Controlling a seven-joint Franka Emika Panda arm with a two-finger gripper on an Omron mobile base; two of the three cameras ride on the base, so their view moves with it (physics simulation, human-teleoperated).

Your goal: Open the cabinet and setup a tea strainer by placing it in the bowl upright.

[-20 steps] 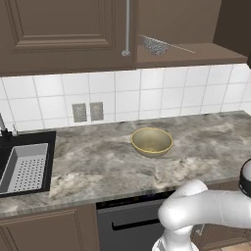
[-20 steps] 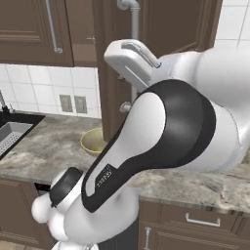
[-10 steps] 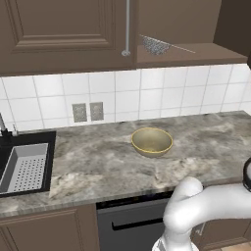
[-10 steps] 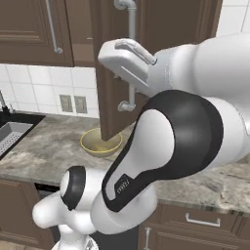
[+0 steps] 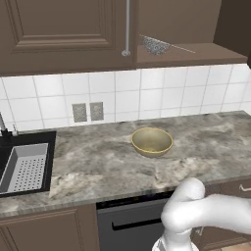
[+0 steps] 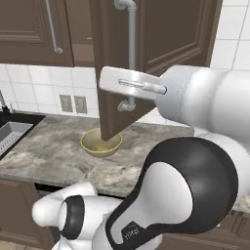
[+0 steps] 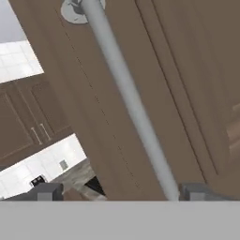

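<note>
Up on the open cabinet's point(image 5: 68, 34) bottom shelf, the tea strainer point(image 5: 156, 45) sits with its thin wire handle pointing right, well above the mustard bowl point(image 5: 152, 141) that waits on the desk point(image 5: 98, 164) below. The cabinet door point(image 6: 146, 53) stands swung out, and in the hand view its silver bar handle point(image 7: 129, 101) runs between the two spread fingertips of the end effector point(image 7: 117, 192), which no longer clamps it; the jaws stand wide on either side of the bar. The risk from here, as I judge it, is mostly the door itself: it hangs right beside the hand, so a careless pull-back could snag the bar or knock the door partly shut across the shelf. Reaching for the strainer is also delicate, since the handle is thin and the mesh basket light; a push instead of a pinch could shove it deeper into the cabinet or tip it off the shelf edge. Compared with a second ago, the door has swung no wider in the right base view, the arm has shifted across, and the fingers have parted from the bar they were gripping.
</note>
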